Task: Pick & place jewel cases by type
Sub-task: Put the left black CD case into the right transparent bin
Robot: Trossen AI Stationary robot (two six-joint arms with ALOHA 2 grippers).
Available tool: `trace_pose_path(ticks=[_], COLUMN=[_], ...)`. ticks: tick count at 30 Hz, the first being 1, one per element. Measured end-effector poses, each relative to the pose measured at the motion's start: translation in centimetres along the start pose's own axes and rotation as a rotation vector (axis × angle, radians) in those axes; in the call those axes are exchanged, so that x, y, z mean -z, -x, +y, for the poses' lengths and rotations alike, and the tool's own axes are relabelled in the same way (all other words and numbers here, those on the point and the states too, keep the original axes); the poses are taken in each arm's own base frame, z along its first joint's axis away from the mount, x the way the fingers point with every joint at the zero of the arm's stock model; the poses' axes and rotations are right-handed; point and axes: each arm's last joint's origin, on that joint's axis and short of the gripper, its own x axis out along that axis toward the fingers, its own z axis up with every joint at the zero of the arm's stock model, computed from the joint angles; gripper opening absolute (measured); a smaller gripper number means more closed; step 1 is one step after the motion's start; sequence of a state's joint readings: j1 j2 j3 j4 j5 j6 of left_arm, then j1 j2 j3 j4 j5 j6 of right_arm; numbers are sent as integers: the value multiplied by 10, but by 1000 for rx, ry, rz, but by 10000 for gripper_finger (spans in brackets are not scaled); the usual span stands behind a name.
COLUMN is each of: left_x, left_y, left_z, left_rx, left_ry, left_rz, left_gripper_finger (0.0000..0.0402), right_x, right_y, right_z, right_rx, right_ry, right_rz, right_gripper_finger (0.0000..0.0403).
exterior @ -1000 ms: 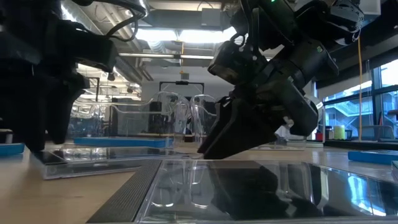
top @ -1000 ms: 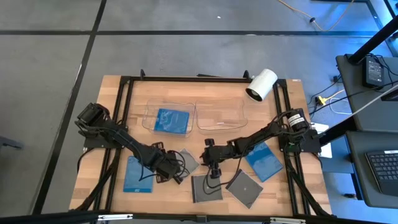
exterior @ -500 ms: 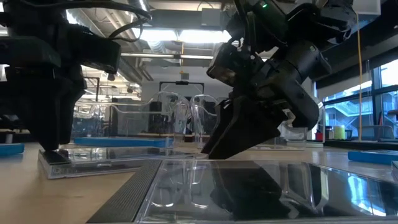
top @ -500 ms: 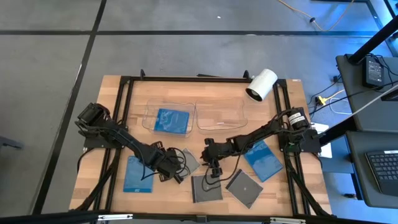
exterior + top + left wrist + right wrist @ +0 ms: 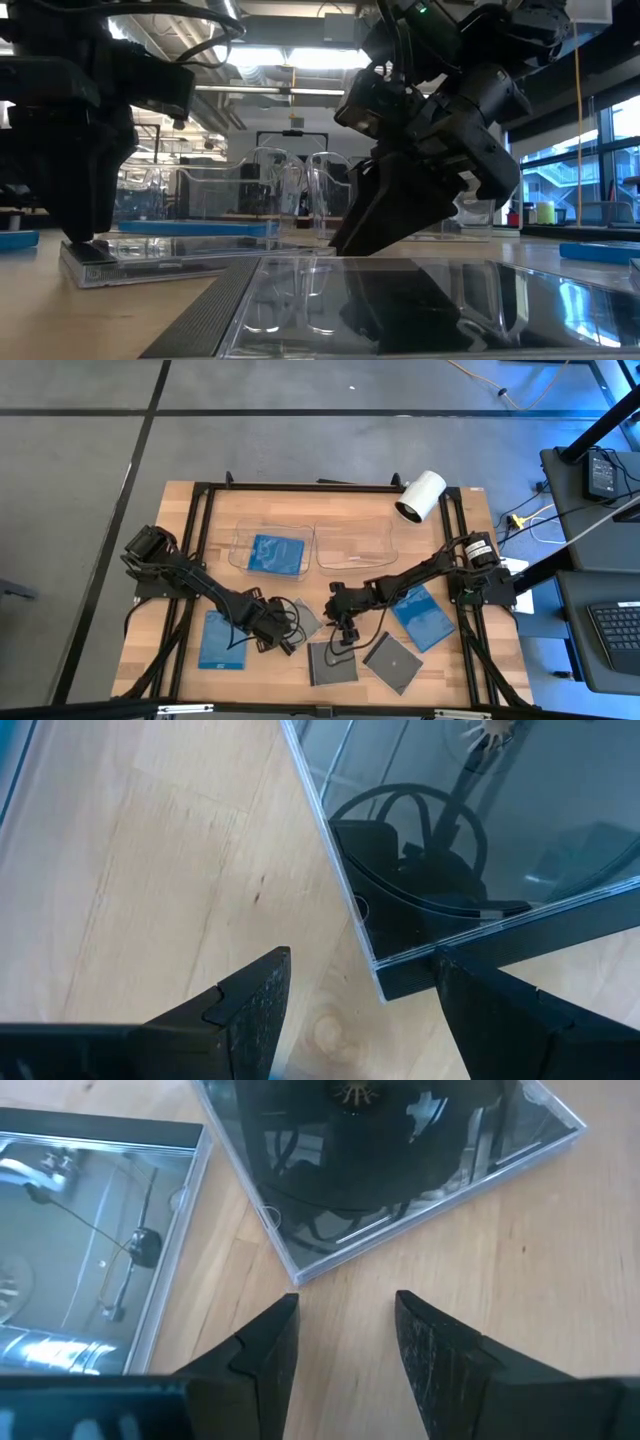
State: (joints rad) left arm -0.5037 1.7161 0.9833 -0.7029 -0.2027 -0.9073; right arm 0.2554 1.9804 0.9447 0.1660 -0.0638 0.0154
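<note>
My left gripper (image 5: 276, 626) (image 5: 352, 1005) is open and low over the table. Its fingers stand on either side of one corner (image 5: 382, 982) of a dark jewel case (image 5: 303, 618) (image 5: 160, 262) that lies flat on the wood. My right gripper (image 5: 344, 630) (image 5: 345, 1342) is open just above bare wood, between a tilted dark case (image 5: 390, 1160) and another dark case (image 5: 90, 1250). Two dark cases (image 5: 331, 663) (image 5: 393, 662) lie near the table's near edge. Blue cases lie at left (image 5: 222, 640), at right (image 5: 423, 618) and in the left clear tray (image 5: 276, 553). My left gripper comes at the dark case's corner (image 5: 400, 975) from above, slanting. One finger (image 5: 500, 1005) stands right against the case's black spine edge. I cannot tell whether it touches it. The case lies flat on the table.
Two clear shallow trays (image 5: 245, 540) (image 5: 352, 546) stand side by side toward the far edge; the right one holds nothing. A white cylinder (image 5: 420, 496) sits at the far right corner. A black frame (image 5: 196, 560) runs around the table. Both arms meet near the table's middle.
My left gripper has stayed in place, so its fingers still stand at the dark case's corner. My right gripper has shifted only slightly.
</note>
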Motion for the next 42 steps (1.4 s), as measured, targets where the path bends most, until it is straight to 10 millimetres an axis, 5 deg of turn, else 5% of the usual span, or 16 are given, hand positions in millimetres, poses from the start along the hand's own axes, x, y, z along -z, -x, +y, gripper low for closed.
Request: trace_pose_path(ticks=[28,42], left_x=[-8,3], left_y=[1,1], left_z=[-6,-1], left_rx=[28,66], left_ry=[104,-31], left_rz=[-131,107], left_gripper_finger=[242,242], right_x=[1,-1], right_y=[-2,-2], right_z=[21,21], right_rx=[25,46], right_ry=[61,41], right_rz=[-16,-37], right_gripper_finger=[170,170])
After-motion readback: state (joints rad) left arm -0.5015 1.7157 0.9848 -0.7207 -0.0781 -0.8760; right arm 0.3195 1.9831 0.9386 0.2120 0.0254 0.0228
